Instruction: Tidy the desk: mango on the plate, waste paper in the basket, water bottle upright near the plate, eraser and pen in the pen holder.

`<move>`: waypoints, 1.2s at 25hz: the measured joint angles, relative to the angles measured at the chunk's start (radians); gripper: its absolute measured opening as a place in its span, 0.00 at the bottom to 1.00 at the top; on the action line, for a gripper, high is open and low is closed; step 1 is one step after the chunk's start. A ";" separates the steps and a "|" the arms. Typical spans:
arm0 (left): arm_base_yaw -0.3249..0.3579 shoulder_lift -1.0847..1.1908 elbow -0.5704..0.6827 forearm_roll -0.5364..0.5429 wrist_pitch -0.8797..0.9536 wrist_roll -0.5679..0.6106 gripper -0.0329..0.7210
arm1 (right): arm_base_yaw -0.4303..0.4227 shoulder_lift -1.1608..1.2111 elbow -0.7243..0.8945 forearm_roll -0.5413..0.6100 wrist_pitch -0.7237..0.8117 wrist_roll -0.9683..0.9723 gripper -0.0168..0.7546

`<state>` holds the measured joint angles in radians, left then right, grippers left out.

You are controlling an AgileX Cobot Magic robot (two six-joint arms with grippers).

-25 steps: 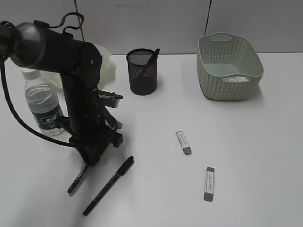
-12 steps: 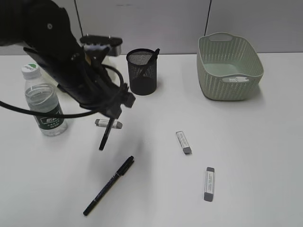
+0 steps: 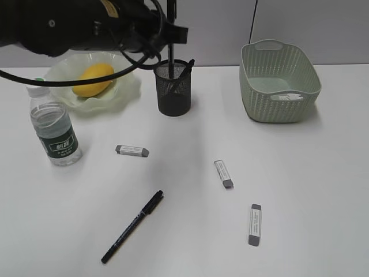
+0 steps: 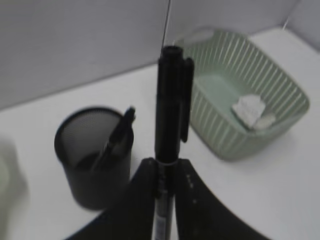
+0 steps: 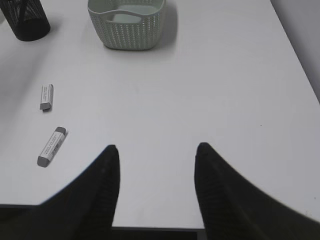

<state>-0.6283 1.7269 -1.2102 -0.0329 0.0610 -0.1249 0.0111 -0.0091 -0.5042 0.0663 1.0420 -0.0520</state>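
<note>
The left gripper (image 4: 165, 172) is gripping a black pen (image 4: 170, 105) between closed fingers and holding it upright above the holder (image 3: 173, 88); in the exterior view the arm is running off the top left corner, so most of it is cut off, and the pen's thin lower shaft is showing over the cup's mouth. Another pen (image 3: 183, 74) is already leaning inside the holder, its tip poking past the rim. The left wrist view is blurred — the held pen is sticking up past the fingers.

The mango (image 3: 95, 79) is lying on the plate (image 3: 124, 95), whose far edge is disappearing behind the arm and cables. The bottle (image 3: 55, 127) is standing upright near the plate, in front of it. In the basket (image 3: 279, 81) the paper (image 4: 248, 108) is lying at the bottom, seen clearly only from the left wrist; a second small pale scrap beside it is possibly more paper.

On the desk (image 3: 311, 190) three erasers are lying well apart: one (image 3: 132, 150) near the bottle, one (image 3: 224, 173) in the middle, one (image 3: 254, 224) toward the front. A third pen (image 3: 132, 226) is lying slantwise at the front left.

The right gripper (image 5: 156, 175) is hovering wide apart over bare desk, holding nothing — its fingers are cut off by the lower edge.
</note>
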 joint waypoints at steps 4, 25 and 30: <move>0.008 0.030 -0.001 -0.002 -0.234 -0.001 0.15 | 0.000 0.000 0.000 0.000 0.000 0.000 0.53; 0.103 0.392 -0.197 0.066 -0.550 0.017 0.15 | 0.000 0.000 0.000 0.000 0.000 0.000 0.53; 0.109 0.431 -0.213 0.068 -0.495 0.018 0.15 | 0.000 0.000 0.000 0.000 0.000 0.000 0.53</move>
<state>-0.5189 2.1577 -1.4228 0.0348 -0.4337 -0.1065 0.0111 -0.0091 -0.5042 0.0663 1.0420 -0.0515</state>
